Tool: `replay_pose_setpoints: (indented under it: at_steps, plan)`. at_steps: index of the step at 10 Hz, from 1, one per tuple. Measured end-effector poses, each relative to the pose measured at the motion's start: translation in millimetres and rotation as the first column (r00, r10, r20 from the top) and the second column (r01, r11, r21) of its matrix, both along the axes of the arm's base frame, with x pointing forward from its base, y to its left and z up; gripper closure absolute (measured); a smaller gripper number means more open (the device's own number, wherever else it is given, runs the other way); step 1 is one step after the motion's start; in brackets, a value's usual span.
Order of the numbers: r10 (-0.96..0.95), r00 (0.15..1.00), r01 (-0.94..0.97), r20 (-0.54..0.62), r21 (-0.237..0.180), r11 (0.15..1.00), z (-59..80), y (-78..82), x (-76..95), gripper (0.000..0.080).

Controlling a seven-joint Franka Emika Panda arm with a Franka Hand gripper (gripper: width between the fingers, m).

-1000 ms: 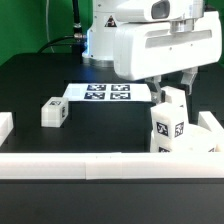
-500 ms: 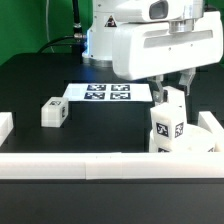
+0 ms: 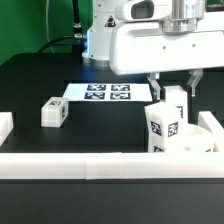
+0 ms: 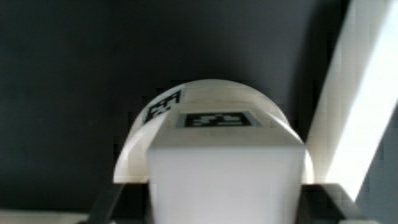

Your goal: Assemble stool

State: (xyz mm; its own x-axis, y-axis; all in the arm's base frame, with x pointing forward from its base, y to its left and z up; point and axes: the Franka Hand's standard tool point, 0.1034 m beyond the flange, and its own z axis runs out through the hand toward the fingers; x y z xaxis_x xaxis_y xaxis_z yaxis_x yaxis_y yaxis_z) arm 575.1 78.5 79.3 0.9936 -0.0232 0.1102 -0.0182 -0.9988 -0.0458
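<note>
Stool, part-built. Seat (image 3: 207, 140): first leg (image 3: 163, 128) apparently standing on it. Second leg (image 3: 176, 104): upright over seat, gripper (image 3: 174, 90) fingers clamped on it. Third leg (image 3: 53, 112): loose, well apart from seat. Probably two fittings left.

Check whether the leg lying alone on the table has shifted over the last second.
No. The lying leg sits at the same spot, toward the exterior view's left of the marker board, with the same gap between them as before.

Bare tabletop (image 3: 105, 128) between loose leg (image 3: 52, 112) and gripped leg (image 3: 176, 102); white bar (image 3: 100, 163) fences edge.
</note>
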Motion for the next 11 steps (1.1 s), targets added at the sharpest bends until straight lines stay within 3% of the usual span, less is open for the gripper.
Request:
replay_pose_setpoints:
  at_steps: [2, 6, 8, 9, 10, 11]
  plan:
    - [-0.235, 0.972, 0.235, -0.012, 0.028, 0.972, 0.0, 6.7, -0.3, 0.0465]
    - [-0.472, 0.881, 0.473, -0.029, 0.058, 0.879, 0.6, 14.4, 1.5, 0.0464]
    - [-0.504, 0.863, 0.505, -0.032, 0.061, 0.861, 0.7, 14.4, 1.7, 0.0464]
    - [-0.490, 0.871, 0.490, -0.030, 0.062, 0.869, 3.2, 13.4, 2.2, 0.0288]
    - [-0.472, 0.881, 0.472, -0.020, 0.072, 0.879, 14.2, 11.6, 4.6, 0.0288]
    - [-0.447, 0.895, 0.446, -0.008, 0.082, 0.891, 27.4, 9.8, 2.4, 0.0189]
